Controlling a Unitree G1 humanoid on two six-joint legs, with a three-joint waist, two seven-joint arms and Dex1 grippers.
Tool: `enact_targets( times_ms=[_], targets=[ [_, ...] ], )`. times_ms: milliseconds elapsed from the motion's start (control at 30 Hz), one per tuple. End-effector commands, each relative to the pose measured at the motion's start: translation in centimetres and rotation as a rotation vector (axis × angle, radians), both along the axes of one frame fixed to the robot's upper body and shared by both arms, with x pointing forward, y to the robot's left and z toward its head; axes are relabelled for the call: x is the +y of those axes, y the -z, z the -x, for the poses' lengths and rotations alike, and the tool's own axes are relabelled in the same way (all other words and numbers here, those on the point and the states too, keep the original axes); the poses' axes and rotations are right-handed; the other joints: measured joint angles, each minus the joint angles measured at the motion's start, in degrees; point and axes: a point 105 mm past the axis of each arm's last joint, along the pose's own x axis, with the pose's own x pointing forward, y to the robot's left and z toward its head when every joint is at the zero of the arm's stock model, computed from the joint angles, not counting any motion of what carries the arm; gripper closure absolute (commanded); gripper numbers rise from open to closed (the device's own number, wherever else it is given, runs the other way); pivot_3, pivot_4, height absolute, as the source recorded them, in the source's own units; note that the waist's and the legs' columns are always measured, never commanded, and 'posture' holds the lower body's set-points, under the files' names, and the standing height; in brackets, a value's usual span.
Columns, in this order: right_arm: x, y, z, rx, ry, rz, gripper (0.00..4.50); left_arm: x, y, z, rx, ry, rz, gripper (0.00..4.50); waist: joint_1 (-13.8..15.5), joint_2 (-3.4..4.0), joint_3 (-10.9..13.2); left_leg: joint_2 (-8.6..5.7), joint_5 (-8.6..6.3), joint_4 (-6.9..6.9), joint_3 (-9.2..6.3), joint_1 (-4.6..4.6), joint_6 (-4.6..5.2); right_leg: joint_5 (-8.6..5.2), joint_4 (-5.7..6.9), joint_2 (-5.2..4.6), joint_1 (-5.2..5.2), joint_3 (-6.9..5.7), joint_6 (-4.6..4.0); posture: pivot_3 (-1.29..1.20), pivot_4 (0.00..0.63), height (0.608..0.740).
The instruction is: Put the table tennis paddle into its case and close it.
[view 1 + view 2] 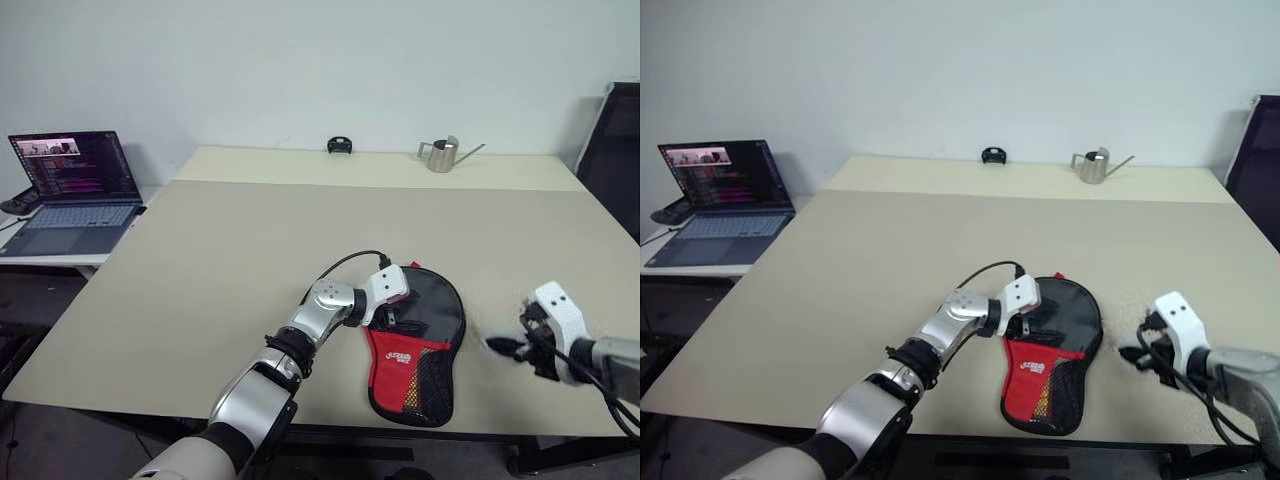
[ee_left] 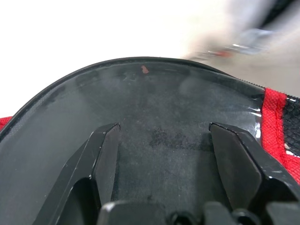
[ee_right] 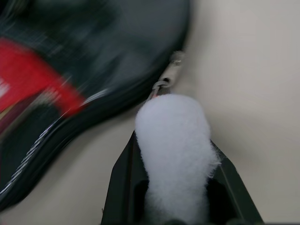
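**Case flat on table, left gripper resting on it, right gripper off to the side**

Left gripper (image 2: pixel 161 140): fingers spread wide, nothing between them, tips against the black upper panel of the case (image 1: pixel 425 345). The case lies flat near the table's (image 1: pixel 250 250) front edge, red logo panel and mesh pocket toward the robot, rounded black end away. The table tennis paddle cannot be made out; whether it sits inside the case cannot be told.

Right gripper (image 3: pixel 174 140): fingers narrow, clamped on a white fluffy wad (image 3: pixel 176 150). It hangs over bare table to the right of the case, joined to it by the zip pull. Just ahead of the wad, the case's zip pull (image 3: pixel 168 77) lies at the case edge.

Farther beyond both grippers, at the table's back edge: small black object (image 1: pixel 339 145), metal watering can (image 1: pixel 442 154). Far left, on a side desk: open laptop (image 1: pixel 72 190).
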Motion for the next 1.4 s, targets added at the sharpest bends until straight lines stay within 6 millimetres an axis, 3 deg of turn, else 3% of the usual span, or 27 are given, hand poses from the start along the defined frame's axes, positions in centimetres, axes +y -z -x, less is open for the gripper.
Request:
enact_targets(
  times_ms=[33, 333, 433, 700, 800, 1033, 1233, 1400],
  targets=[
    [1.9, -0.7, 2.4, 0.031, -0.130, -0.019, 3.98, 2.1, 5.7, 1.7, 0.130, 0.001, -0.188, 1.18, 0.0, -0.08, 0.0, 0.00, 0.00, 0.00, -0.01, 0.00, 0.00, 0.00, -0.01, 0.00, 0.01, -0.02, 0.01, 0.00, 0.150, 0.740],
    [4.5, 1.2, 10.2, 0.265, -0.484, -0.027, 4.04, 1.8, 5.6, 1.9, 0.131, 0.013, -0.186, 1.18, 1.5, -0.27, -0.3, -0.03, -0.04, -0.14, -0.24, 0.01, 0.05, -0.05, -0.48, 0.03, 0.28, -0.30, 0.09, 0.00, 0.150, 0.740],
    [5.0, 1.1, 11.0, 0.268, -0.540, -0.047, 4.06, 1.8, 5.6, 1.8, 0.130, 0.014, -0.187, 1.18, 1.7, -0.26, -0.3, -0.07, -0.14, -0.14, -0.43, 0.07, 0.20, -0.08, -0.80, 0.05, 0.62, -0.52, 0.13, 0.00, 0.150, 0.740],
    [4.9, 1.6, 7.7, 0.150, -0.449, -0.033, 4.06, 1.7, 5.5, 1.7, 0.122, 0.006, -0.187, 1.18, 1.5, -0.32, -0.3, -0.15, -0.31, -0.16, -0.64, 0.35, 0.26, -0.13, -1.13, -0.09, 1.09, -0.65, 0.21, 0.00, 0.150, 0.740],
    [4.4, 1.0, 6.7, 0.138, -0.370, -0.090, 4.06, 1.6, 5.4, 1.7, 0.122, 0.005, -0.181, 1.18, 1.4, -0.35, -0.3, -0.13, -0.31, -0.18, -0.63, 0.53, 0.26, -0.13, -1.13, -0.09, 1.24, -0.64, 0.21, 0.00, 0.150, 0.740],
    [3.6, -1.3, 5.2, 0.053, -0.235, -0.186, 1.79, 1.2, 5.4, 1.8, 0.119, 0.006, -0.171, 1.18, 1.4, -0.38, -0.3, -0.10, -0.32, -0.18, -0.62, 0.74, 0.25, -0.12, -1.13, -0.11, 1.47, -0.61, 0.22, 0.00, 0.150, 0.740],
    [4.2, -3.5, 5.2, -0.010, -0.219, -0.280, 1.79, 0.7, 5.1, 1.7, 0.111, 0.004, -0.161, 1.18, 1.4, -0.36, -0.3, -0.10, -0.33, -0.17, -0.61, 0.74, 0.25, -0.11, -1.13, -0.12, 1.49, -0.60, 0.23, 0.00, 0.150, 0.740],
    [2.4, -5.6, 1.0, -0.188, -0.108, -0.226, 1.79, 0.2, 3.3, 1.3, 0.093, 0.019, -0.087, 1.18, 1.4, -0.37, -0.3, -0.11, -0.33, -0.17, -0.58, 0.74, 0.25, -0.08, -1.13, -0.12, 1.48, -0.57, 0.29, 0.00, 0.150, 0.740]
  ],
)
